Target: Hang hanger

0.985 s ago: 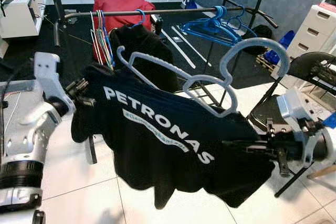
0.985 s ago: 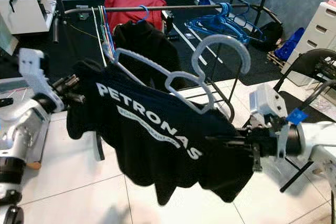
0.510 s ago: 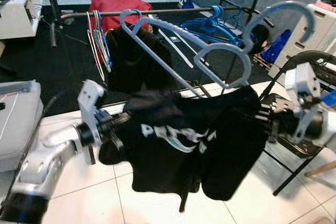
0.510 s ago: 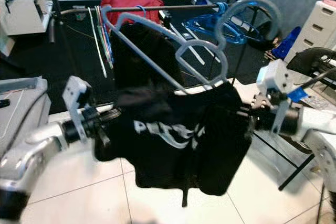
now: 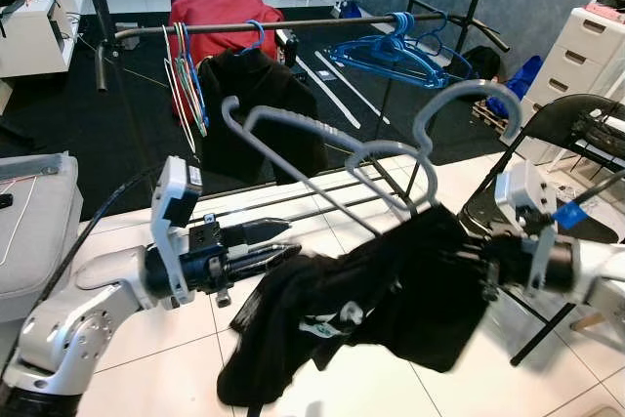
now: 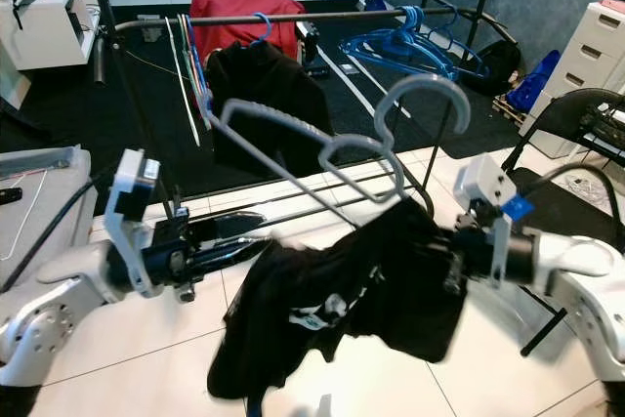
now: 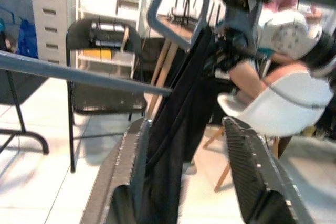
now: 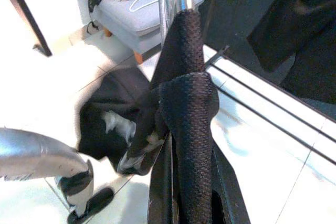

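A: Eye views. Status?
B: Grey hanger [image 5: 322,148] with black shirt [image 5: 381,290] is carried short of the rail [image 5: 293,23]. Right pincer [image 5: 480,266] is clenched on shirt and hanger end; left pincer [image 5: 273,239] is released, the shirt sagging just beside it.
A: Left wrist view?
B: Fingers [image 7: 252,177] parted, cloth between them.
A: Right wrist view?
B: Fingers [image 8: 189,108] closed on fabric.
A: Next?
B: Probably take the hanger's bare end with the left pincer.
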Motion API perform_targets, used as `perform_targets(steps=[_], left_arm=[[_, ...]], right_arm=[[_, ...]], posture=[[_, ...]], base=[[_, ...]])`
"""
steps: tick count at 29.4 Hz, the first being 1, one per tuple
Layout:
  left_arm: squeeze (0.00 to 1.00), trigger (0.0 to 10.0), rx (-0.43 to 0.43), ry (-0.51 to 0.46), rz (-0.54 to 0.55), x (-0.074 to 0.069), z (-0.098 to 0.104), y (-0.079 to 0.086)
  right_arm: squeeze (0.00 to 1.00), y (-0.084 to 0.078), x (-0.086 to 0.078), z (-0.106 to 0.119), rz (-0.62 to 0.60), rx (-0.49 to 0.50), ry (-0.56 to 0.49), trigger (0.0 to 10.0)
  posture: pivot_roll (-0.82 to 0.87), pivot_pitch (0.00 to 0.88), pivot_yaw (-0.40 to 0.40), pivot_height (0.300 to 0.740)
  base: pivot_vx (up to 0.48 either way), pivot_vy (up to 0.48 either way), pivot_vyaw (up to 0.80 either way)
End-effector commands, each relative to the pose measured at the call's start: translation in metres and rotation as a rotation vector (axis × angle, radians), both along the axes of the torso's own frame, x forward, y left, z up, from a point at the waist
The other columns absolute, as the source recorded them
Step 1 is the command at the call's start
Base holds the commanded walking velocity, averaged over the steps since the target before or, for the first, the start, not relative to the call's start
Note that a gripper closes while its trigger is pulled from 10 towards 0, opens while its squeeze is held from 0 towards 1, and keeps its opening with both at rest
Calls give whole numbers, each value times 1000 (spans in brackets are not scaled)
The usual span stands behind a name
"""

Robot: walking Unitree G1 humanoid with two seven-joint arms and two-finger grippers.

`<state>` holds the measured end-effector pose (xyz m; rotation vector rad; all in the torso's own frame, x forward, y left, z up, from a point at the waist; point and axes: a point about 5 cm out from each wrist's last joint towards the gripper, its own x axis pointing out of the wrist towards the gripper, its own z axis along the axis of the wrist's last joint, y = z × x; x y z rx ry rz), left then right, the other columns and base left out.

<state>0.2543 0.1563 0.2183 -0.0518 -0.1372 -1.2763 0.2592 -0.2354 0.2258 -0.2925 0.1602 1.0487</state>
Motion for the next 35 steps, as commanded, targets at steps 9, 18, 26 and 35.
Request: perform_targets(steps=[9, 18, 26, 35], left_arm=[[1000, 10000, 143, -54, 107, -6, 5, 39], [0, 10000, 146, -213, 110, -8, 32, 37], [0, 10000, 235, -205, -200, -35, 19, 1], [0, 10000, 297, -253, -177, -30, 15, -8]], right_arm=[[0, -45, -12, -8, -28, -227, 130, 0], [0, -49, -22, -19, 80, -361, 250, 0], [0, -23, -23, -8, 246, -246, 255, 0], [0, -25, -23, -4, 341, -221, 313, 0]], posture=[[-34, 74, -60, 740], [-41, 64, -67, 740], [-41, 53, -66, 740], [-48, 44, -70, 740]], base=[[0, 0, 0], [0, 0, 0], [0, 0, 0], [0, 0, 0]])
